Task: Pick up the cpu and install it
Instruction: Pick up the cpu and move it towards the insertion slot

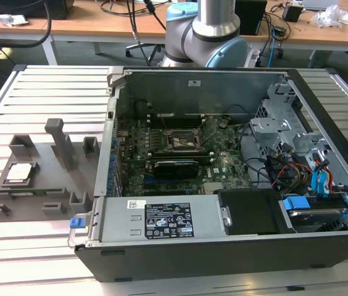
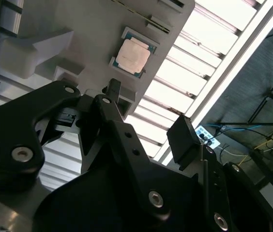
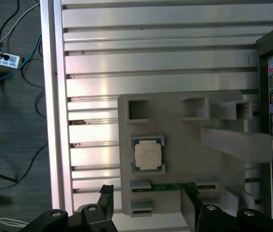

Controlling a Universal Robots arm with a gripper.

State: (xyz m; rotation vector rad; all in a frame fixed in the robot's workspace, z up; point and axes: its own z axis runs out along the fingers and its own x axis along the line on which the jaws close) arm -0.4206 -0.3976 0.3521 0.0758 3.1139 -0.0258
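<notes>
Cpu (image 1: 18, 172) lies flat in its grey tray (image 1: 38, 183) at the exterior view's left, not yet picked up, and the gripper (image 3: 147, 193) hangs over it with jaws wide apart, so an off-centre squeeze could tip or drop it.

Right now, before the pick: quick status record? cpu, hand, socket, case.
cpu: lies flat in a recess of the grey holder, metal top up
hand: open, empty, over the holder, apart from the cpu
socket: inside the case, cpu not in it
case: open, on the table, at the exterior view's right of the holder
task: cpu not yet picked
</notes>
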